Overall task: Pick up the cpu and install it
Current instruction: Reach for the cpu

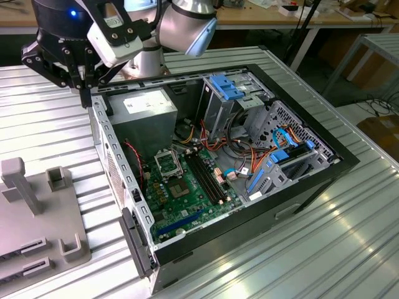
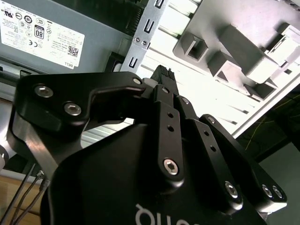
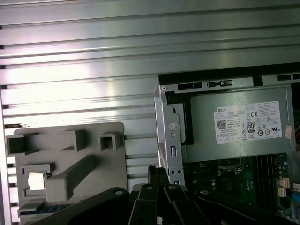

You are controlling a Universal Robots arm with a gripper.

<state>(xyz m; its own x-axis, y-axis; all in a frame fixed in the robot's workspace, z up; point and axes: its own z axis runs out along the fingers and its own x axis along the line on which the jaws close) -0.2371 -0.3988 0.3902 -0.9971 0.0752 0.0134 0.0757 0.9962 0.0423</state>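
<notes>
The cpu (image 3: pixel 36 181), a small silver square, lies in a pocket of the grey fixture plate (image 3: pixel 70 154) on the ribbed table, beside the open computer case. My gripper (image 1: pixel 85 98) hangs above the case's rear corner, by the power supply (image 1: pixel 148 107). Its black fingers are shut with nothing between them in both wrist views (image 2: pixel 164 77) (image 3: pixel 157 174). The gripper is well apart from the cpu. The silver square socket frame (image 1: pixel 167 163) sits on the green motherboard (image 1: pixel 187 202) inside the case.
The case wall (image 1: pixel 115 165) stands between fixture and motherboard. Upright grey posts (image 1: pixel 19 184) rise from the fixture at the exterior view's left. Drive cages, blue clips and cables (image 1: pixel 274 156) crowd the case's far side. The empty cpu socket (image 1: pixel 179 190) lies below the raised frame.
</notes>
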